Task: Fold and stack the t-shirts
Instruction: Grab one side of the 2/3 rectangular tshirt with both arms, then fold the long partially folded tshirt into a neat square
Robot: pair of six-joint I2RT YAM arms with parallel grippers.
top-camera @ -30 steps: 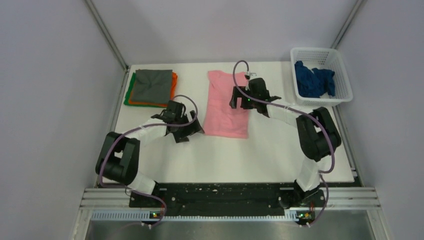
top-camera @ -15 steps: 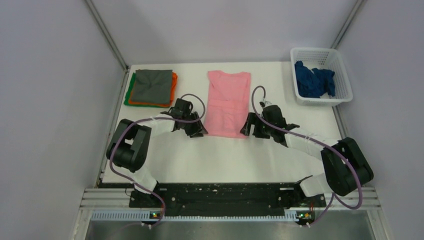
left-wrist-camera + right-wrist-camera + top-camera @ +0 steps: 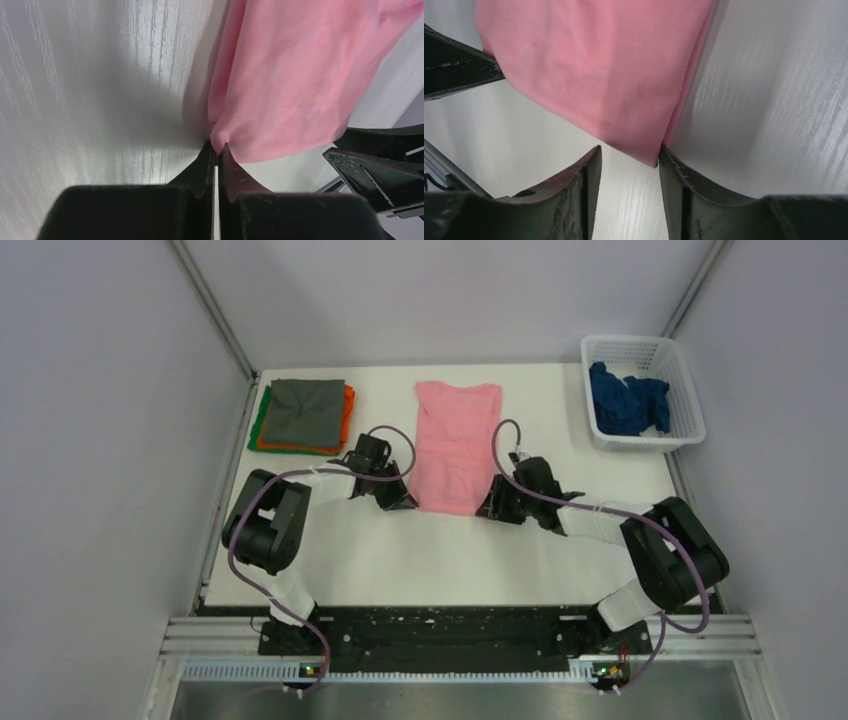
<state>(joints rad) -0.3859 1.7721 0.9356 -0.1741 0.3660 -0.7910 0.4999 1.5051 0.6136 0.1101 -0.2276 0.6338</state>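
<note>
While left end effector (image 3: 216,148) pinches pink t-shirt (image 3: 455,440), right end effector (image 3: 629,151) gapes around corner.

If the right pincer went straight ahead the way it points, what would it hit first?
Most likely the near corner of the pink shirt, just ahead of the open right pincer.

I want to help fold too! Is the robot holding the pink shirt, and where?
Yes. The left gripper pinches the pink shirt by its near corner on that side. The right gripper is open around the other near corner, holding nothing yet.
</note>
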